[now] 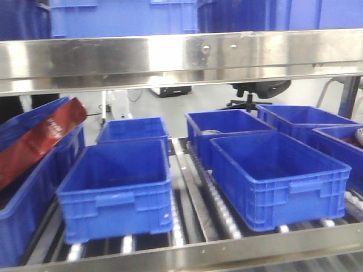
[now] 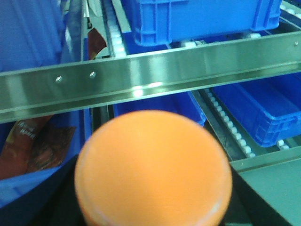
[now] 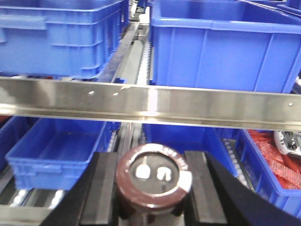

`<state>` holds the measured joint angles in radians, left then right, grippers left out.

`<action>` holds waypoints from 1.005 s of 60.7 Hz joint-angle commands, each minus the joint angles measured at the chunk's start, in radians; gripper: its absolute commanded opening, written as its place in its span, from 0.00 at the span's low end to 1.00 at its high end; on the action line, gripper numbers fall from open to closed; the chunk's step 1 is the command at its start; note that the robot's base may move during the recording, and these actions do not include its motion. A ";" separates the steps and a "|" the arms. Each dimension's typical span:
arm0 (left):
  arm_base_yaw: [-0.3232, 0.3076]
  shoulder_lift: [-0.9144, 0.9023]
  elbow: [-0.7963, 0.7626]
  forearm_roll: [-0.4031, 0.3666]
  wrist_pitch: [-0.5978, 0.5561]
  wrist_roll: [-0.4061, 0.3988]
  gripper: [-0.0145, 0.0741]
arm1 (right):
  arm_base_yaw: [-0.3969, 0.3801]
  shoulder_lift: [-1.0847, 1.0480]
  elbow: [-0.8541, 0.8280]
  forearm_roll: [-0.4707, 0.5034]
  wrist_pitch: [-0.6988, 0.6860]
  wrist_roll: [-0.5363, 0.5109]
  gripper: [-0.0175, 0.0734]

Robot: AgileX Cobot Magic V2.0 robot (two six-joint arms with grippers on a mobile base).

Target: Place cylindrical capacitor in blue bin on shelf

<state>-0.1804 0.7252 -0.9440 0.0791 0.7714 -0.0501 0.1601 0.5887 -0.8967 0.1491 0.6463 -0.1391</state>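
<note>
right wrist-mounted view shows the right gripper (image 3: 153, 193) pinching the cylindrical capacitor (image 3: 153, 176) upright between its two black pads (image 3: 101, 188), one on each side of the dark body, with the dark reddish-brown top facing the camera. the pickup looks done. the capacitor is on the near side of the shelf (image 3: 150, 103) front rail and lower than it, not yet over any bin. the blue bin (image 3: 221, 52) straight ahead stands on the tier above that rail, and its front wall rises higher than the capacitor. i judge that what is left is a lift, a reach in over the wall, and a release. exterior front-facing view shows open-topped bins on that tier with neither arm among them, which fits a carry not yet finished. left wrist-mounted view is mostly filled by a blurred orange dome (image 2: 153, 169) close to the lens. it may be something the left gripper carries, but i cannot tell whether that gripper is spread or closed
</note>
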 commanded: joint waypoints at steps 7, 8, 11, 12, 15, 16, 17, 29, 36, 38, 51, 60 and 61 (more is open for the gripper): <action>-0.006 -0.002 -0.007 -0.003 -0.027 0.003 0.04 | 0.001 -0.006 -0.008 -0.011 -0.026 -0.003 0.14; -0.006 -0.002 -0.007 -0.003 -0.027 0.003 0.04 | 0.001 -0.006 -0.008 -0.011 -0.026 -0.003 0.14; -0.006 -0.002 -0.007 -0.003 -0.027 0.003 0.04 | 0.001 -0.006 -0.008 -0.011 -0.026 -0.003 0.14; -0.006 -0.002 -0.007 -0.003 -0.027 0.003 0.04 | 0.001 -0.006 -0.008 -0.011 -0.026 -0.003 0.14; -0.006 -0.002 -0.007 -0.003 -0.027 0.003 0.04 | 0.001 -0.006 -0.008 -0.011 -0.026 -0.003 0.14; -0.006 -0.002 -0.007 -0.003 -0.027 0.003 0.04 | 0.001 -0.006 -0.008 -0.011 -0.026 -0.003 0.14; -0.006 -0.002 -0.007 -0.003 -0.027 0.003 0.04 | 0.001 -0.006 -0.008 -0.011 -0.026 -0.003 0.14; -0.006 -0.002 -0.007 -0.004 -0.028 0.003 0.04 | 0.001 -0.006 -0.008 -0.011 -0.026 -0.003 0.14; -0.006 -0.002 -0.007 -0.004 -0.028 0.003 0.04 | 0.001 -0.006 -0.008 -0.011 -0.026 -0.003 0.14; -0.006 -0.002 -0.007 -0.004 -0.028 0.003 0.04 | 0.001 -0.006 -0.008 -0.011 -0.026 -0.003 0.14; -0.006 -0.002 -0.007 -0.004 -0.028 0.003 0.04 | 0.001 -0.006 -0.008 -0.011 -0.026 -0.003 0.14; -0.006 -0.002 -0.007 -0.004 -0.028 0.003 0.04 | 0.001 -0.006 -0.008 -0.011 -0.026 -0.003 0.14; -0.006 -0.002 -0.007 -0.004 -0.028 0.003 0.04 | 0.001 -0.006 -0.008 -0.011 -0.026 -0.003 0.14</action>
<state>-0.1804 0.7252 -0.9440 0.0791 0.7714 -0.0501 0.1601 0.5887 -0.8967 0.1491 0.6463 -0.1391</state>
